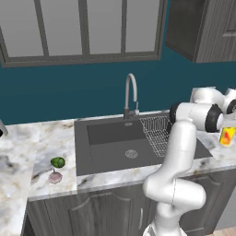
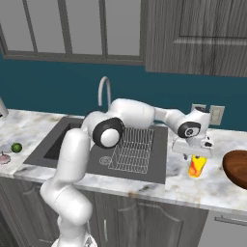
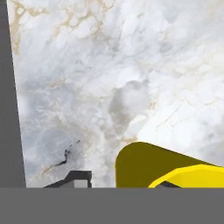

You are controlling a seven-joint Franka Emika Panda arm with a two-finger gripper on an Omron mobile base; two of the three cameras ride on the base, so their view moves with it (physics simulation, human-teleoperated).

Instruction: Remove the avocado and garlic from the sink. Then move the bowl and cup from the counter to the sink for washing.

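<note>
The hand sits directly over one yellow cup on the counter right of the sink; its fingers are partly visible, but grip cannot be confirmed. The cup's red mark is unreadable. One bowl is cut off. One avocado and one garlic lie left of the sink.

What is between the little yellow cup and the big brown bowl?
Nothing: bare marble counter lies between the small yellow cup and the wide reddish-brown bowl, seen in the right base view.
</note>
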